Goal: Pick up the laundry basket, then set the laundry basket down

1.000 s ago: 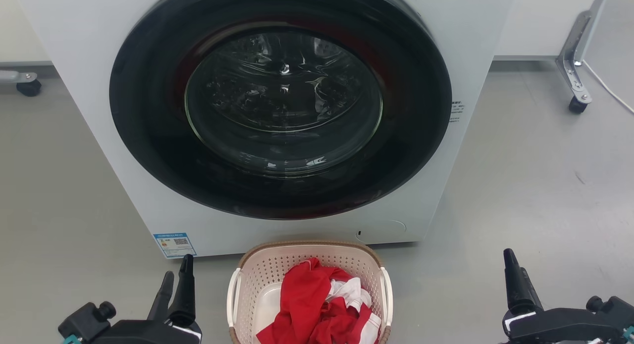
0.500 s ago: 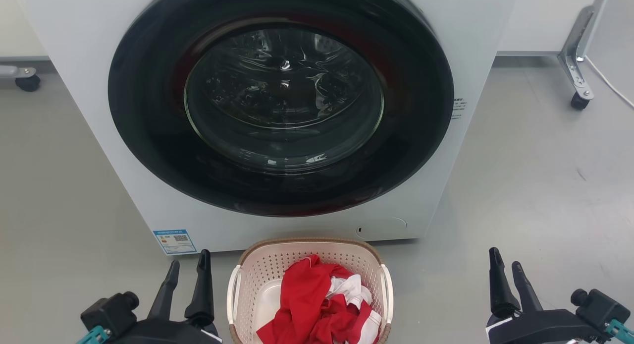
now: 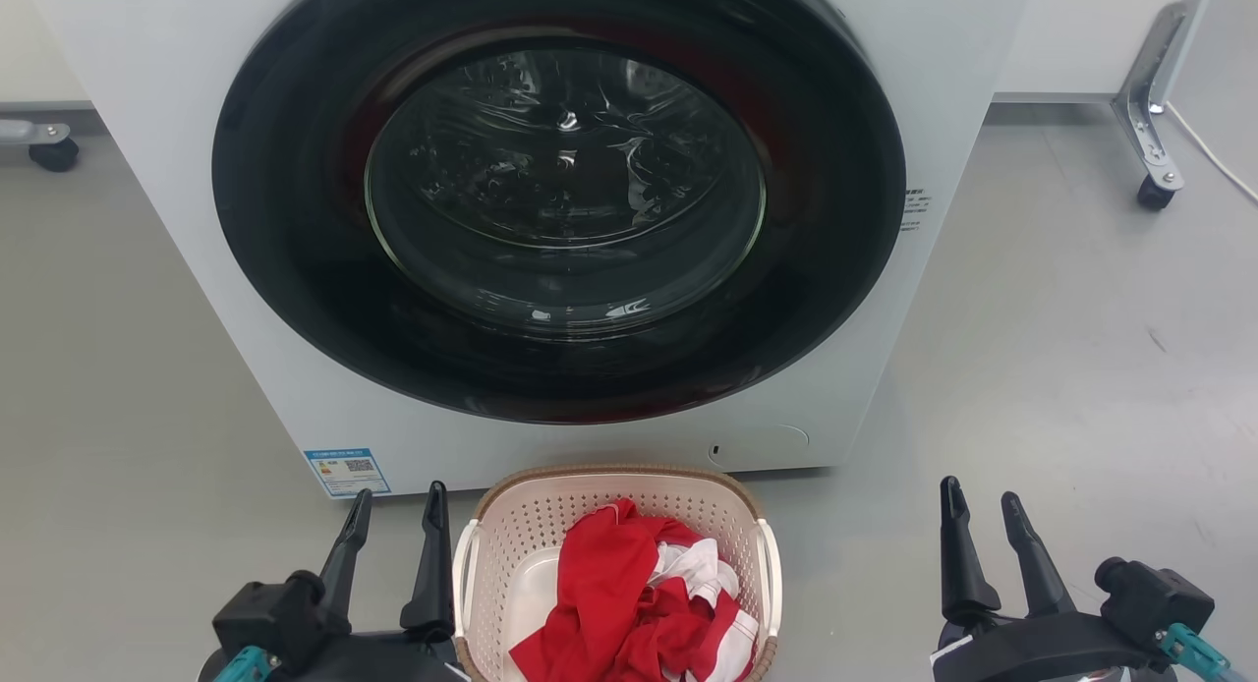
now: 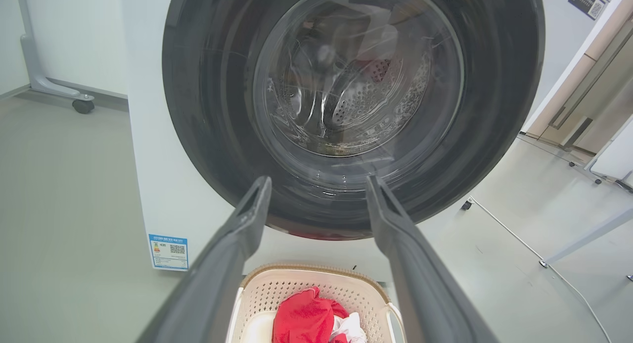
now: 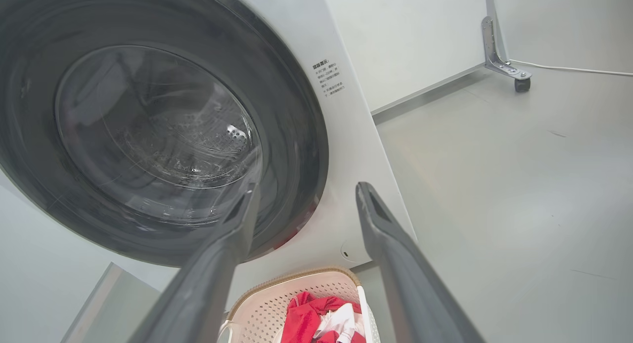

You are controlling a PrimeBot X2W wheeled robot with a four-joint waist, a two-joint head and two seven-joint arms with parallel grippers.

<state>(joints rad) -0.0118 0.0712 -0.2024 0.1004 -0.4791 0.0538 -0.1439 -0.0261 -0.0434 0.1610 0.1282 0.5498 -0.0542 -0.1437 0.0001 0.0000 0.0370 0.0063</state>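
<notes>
Head view: the basket [image 3: 550,537] stands on the floor [image 3: 1081,318] before the washer [image 3: 147,122]. Over the last second the left pincer [image 3: 400,492], spread, has drawn just beside its handle [image 3: 460,584]; the right pincer [image 3: 980,491], also spread, remains apart. Lifting not begun.

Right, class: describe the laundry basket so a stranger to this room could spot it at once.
Find the big white washer with its round dark door. On the grey floor just before its base sits the laundry basket, small, cream and perforated. Its brown woven-look rim, white side handles and red and white cloth set it apart.
</notes>
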